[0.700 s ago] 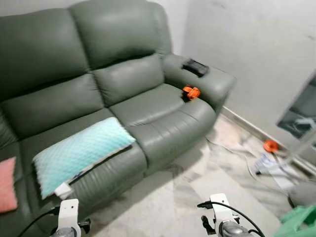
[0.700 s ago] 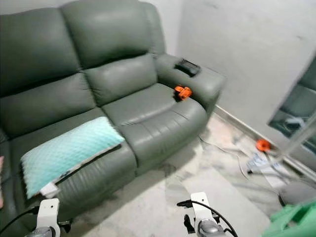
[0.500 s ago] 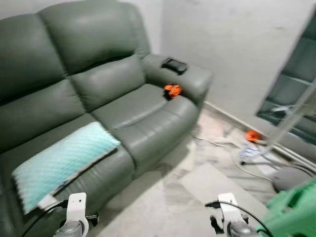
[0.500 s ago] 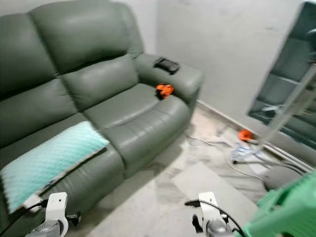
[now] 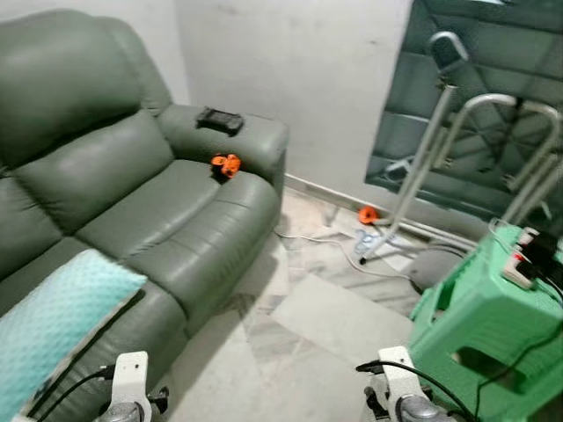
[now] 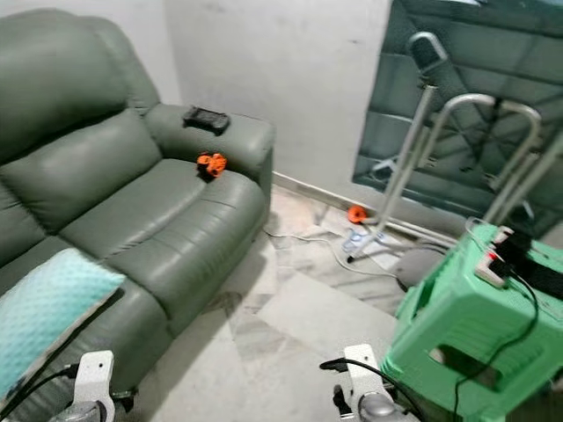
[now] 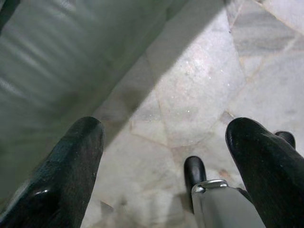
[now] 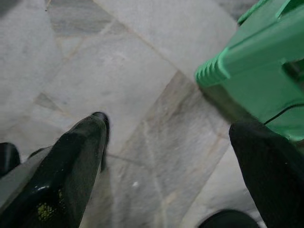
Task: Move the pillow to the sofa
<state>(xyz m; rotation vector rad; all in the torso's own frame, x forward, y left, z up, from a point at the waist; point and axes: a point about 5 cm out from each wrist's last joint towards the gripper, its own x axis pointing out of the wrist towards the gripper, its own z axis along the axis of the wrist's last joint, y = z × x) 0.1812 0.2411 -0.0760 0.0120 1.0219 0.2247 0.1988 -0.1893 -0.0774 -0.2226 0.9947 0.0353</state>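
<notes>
Left gripper (image 7: pixel 164 156): fingers spread wide, nothing between them; hanging low over pale stone floor (image 5: pixel 334 308), just beside the sofa front.
Right gripper (image 8: pixel 168 156): fingers likewise apart and empty; hanging over the floor, close to the corner of the green stool (image 5: pixel 484 325).
Pillow (image 5: pixel 48 321): pale turquoise, quilted; lying flat on the near seat of the sofa, at the robot's left, partly cut by the frame edge.
Sofa (image 5: pixel 132 176): grey-green leather, two seats; small orange object (image 5: pixel 225 163) on the far seat by the armrest; dark flat object (image 5: pixel 219 120) on the armrest top.
Step in hand: judged finished or nearly so, pillow resting on the cushion and both grippers free; no carrying under way.
Next move: keep turning right, away from the pillow and sofa, towards the green stool.
Edges: pillow's near side close to the seat front; sofa front close to the left gripper; stool corner close to the right.
Open room: bare floor between sofa and stool, straight ahead; white cable (image 5: pixel 325 251), metal frame (image 5: pixel 440 149) and small orange item (image 5: pixel 368 214) near the far wall.
</notes>
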